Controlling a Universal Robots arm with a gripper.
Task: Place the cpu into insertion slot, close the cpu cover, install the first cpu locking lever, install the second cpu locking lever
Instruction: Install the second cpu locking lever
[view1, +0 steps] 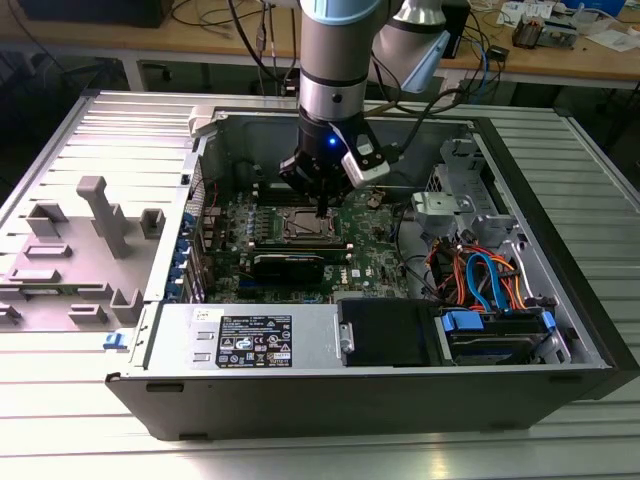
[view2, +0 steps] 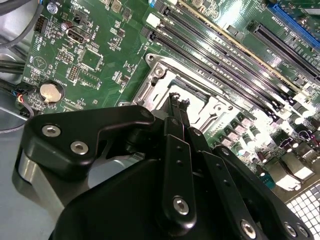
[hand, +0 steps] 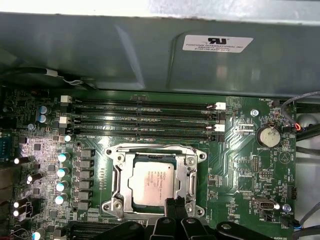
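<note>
Over the motherboard's socket, the gripper (hand: 172, 207) hangs with jaws pinched together on nothing, the cpu (hand: 154, 182) seated under the lowered cpu cover (hand: 121, 175); judging so, a locking lever needs pressing down.

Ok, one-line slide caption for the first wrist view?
Pincer poised at the socket edge, cpu seated beneath the closed cpu cover.

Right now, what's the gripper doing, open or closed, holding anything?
Gripper: fingers closed together, tips down at the edge of the cpu cover, holding nothing that can be seen. The cpu sits in the socket under the closed cover.
</note>
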